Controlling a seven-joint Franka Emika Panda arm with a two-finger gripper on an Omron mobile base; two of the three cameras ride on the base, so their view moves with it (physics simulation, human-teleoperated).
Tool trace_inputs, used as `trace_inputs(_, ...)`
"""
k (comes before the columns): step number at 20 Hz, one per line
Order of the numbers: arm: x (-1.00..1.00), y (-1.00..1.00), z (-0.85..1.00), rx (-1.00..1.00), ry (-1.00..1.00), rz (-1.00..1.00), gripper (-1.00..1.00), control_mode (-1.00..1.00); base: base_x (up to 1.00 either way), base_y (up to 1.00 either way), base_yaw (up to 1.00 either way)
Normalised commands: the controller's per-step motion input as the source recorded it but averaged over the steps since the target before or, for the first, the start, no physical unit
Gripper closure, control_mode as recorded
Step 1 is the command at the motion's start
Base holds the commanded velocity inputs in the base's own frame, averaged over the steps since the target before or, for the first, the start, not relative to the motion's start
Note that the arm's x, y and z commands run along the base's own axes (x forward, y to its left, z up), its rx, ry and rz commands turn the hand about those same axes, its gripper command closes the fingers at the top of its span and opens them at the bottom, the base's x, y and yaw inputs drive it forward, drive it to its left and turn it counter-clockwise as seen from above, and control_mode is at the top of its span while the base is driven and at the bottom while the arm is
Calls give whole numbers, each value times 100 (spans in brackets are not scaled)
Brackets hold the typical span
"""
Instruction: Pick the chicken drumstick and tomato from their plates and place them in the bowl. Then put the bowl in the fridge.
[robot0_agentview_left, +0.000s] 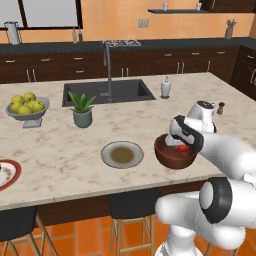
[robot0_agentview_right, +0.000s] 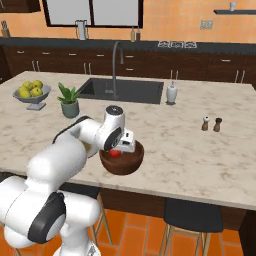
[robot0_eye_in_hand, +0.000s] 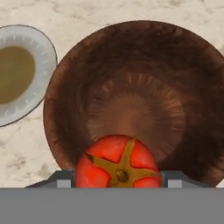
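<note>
Sitting at the far left edge of the pale marble island (robot0_agentview_left: 55, 150), cut off by the frame: one flat white plate with a red rim (robot0_agentview_left: 7, 172), contents too blurred to name. Standing behind it, a grey footed bowl (robot0_agentview_left: 27, 116) holding about five yellow-green apples, and beside that one spiky potted plant (robot0_agentview_left: 81, 110). Lying nearer the front edge, a second round plate (robot0_agentview_left: 122, 154), grey-rimmed with a smooth brownish centre, bare of food. Resting just to its right, apart from it, one deep dark wooden bowl (robot0_eye_in_hand: 140, 96) with fine ridged grain ringing its inside. Hovering over that bowl, the gripper (robot0_eye_in_hand: 117, 183), fingers mostly hidden, pinching one round glossy red tomato (robot0_eye_in_hand: 117, 162) with a star-shaped brownish stem. Hiding part of the bowl's rim in both base views, the white arm. Standing further right, two small shakers (robot0_agentview_right: 211, 124), one pale, one dark.
</note>
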Motion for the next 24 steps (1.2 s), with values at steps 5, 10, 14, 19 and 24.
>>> trace_inputs(5,72,0,-52,0,7,0,100,-100,0,0,0)
trace_inputs(10,28,-2,-29,0,3,0,-100,-100,0,0,0)
trace_inputs(14,3,-10,0,0,0,0,-100,-100,0,0,0)
trace_inputs(19,5,-3,0,0,5,0,-100,-100,0,0,0)
trace_inputs(24,1,0,19,0,6,0,-100,-100,0,0,0)
